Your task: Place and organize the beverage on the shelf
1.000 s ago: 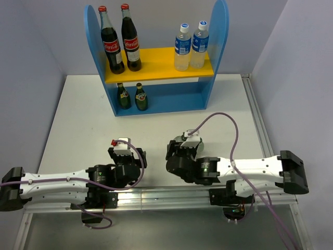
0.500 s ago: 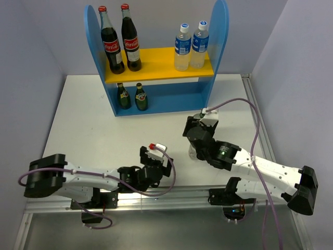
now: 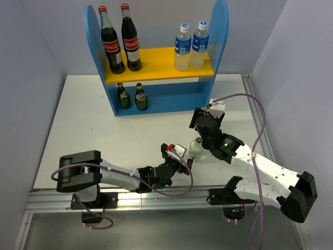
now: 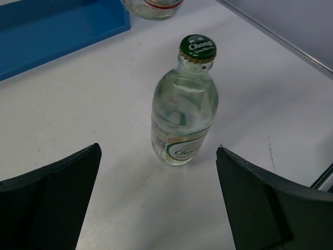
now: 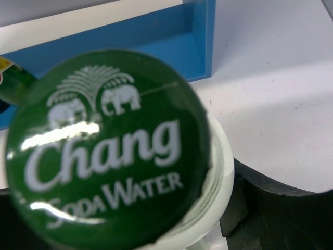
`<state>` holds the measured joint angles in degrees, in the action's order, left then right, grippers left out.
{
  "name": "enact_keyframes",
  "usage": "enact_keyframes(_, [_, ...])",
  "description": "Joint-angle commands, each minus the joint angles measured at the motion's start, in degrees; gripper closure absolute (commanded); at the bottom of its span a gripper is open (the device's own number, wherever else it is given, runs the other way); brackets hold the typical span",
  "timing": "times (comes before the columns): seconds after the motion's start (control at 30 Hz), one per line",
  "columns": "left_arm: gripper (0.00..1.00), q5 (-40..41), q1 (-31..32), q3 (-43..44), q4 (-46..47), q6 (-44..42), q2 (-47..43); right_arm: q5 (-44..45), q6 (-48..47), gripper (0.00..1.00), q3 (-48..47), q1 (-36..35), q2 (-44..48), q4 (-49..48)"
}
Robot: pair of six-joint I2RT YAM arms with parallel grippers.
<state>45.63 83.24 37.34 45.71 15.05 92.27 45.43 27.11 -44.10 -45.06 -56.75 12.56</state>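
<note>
Left wrist view: the left gripper [image 4: 157,153] is spread wide and grasps nothing, with a clear, green-capped soda bottle [image 4: 183,104] upright on the bench [image 4: 78,104] just ahead between the fingers, touching neither. On the top external view this bottle stands at about 5 o'clock from the bench's middle. Just past it, toward 1 o'clock, the right gripper [image 5: 138,219] looks clasped on a second soda bottle [image 5: 109,151], whose cap fills the right wrist view. Farther on, at the 12 o'clock edge, the shelf [image 3: 221,31] carries two cola bottles [image 3: 112,47] at 9 o'clock and two water bottles [image 3: 182,47] at 3 o'clock on its yellow upper board [image 3: 156,65]. Two green glass bottles [image 3: 124,96] sit at 9 o'clock on its blue base [image 3: 171,101]. The step in hand seems to be shelving the last pair. Next, the left gripper should ease forward and close low on the glass, while the right carries its bottle to the base at 3 o'clock of the green pair.
</note>
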Motion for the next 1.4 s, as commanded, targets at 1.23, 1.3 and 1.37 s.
enact_keyframes(1.23, [0.76,-9.9,-11.3,17.8,18.0,-1.8,28.3,-7.8,1.0,1.0,1.9,12.5,1.8,-10.5])
enact_keyframes(1.3, [0.92,-9.3,-11.8,17.4,17.8,-1.6,28.1,-8.0,0.9,1.0,1.9,12.6,0.9,-11.2])
enact_keyframes(1.37, [1.0,-8.6,-12.3,16.2,18.0,-1.4,26.9,-8.4,1.4,1.0,2.1,12.5,-0.1,-12.0])
